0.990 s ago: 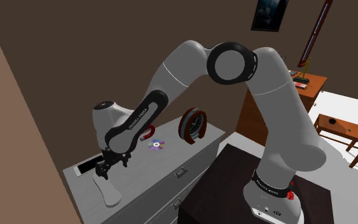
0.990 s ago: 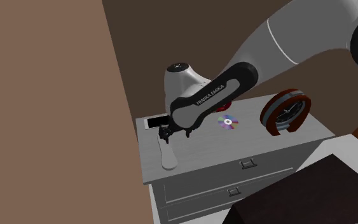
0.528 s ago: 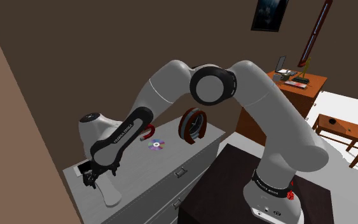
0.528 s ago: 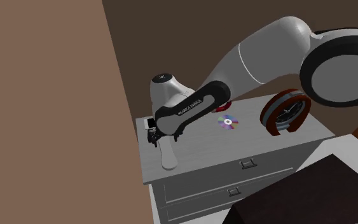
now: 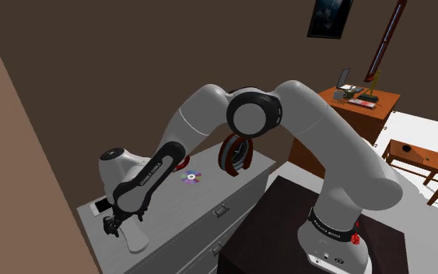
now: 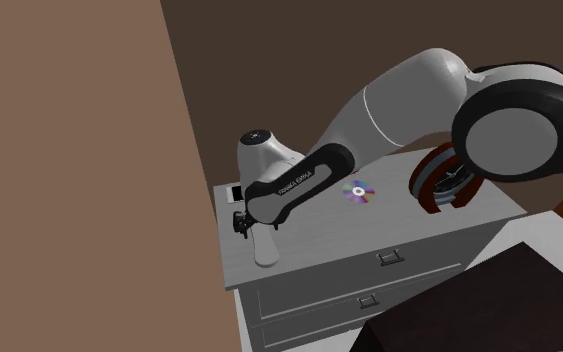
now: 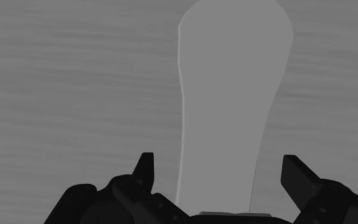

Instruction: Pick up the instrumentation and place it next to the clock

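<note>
Though plain grey, flared paddle-like instrumentation (image 7: 228, 95)

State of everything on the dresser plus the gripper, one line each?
gripper, open, straddling the white instrument, not touching it
white instrument, lying flat on the dresser top, not gripped
clock, standing upright at the dresser's other end
disc, lying flat
drawers, shut
</note>
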Controlling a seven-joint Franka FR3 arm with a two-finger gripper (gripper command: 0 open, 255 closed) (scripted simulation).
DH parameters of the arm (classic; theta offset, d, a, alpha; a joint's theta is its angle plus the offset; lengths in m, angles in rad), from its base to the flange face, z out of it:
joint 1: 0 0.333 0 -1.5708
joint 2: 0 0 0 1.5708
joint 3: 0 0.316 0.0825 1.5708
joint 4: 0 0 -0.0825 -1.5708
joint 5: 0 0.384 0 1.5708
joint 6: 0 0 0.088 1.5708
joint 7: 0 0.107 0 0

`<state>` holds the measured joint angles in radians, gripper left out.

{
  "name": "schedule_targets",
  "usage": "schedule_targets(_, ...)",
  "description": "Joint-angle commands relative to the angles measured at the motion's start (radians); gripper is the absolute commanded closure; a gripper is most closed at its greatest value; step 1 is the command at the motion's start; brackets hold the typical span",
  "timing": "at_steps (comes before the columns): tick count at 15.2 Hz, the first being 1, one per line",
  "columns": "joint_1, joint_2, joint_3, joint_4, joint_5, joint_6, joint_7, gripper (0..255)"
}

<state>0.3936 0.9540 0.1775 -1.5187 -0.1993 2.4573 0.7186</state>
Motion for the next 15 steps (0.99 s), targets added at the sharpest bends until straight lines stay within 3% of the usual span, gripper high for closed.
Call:
schedule_targets(1,0.0,0.003,0.0,0.002,0.0,0.001,0.0,0)
schedule_targets(5,0.0,0.003,0.0,0.002,0.0,0.001,0.0,0)
schedule_targets(6,0.0,0.003,0.0,0.002,0.0,0.001,0.0,255)
schedule_targets(15,0.0,0.003,0.0,0.002,0.0,0.001,0.0,255)
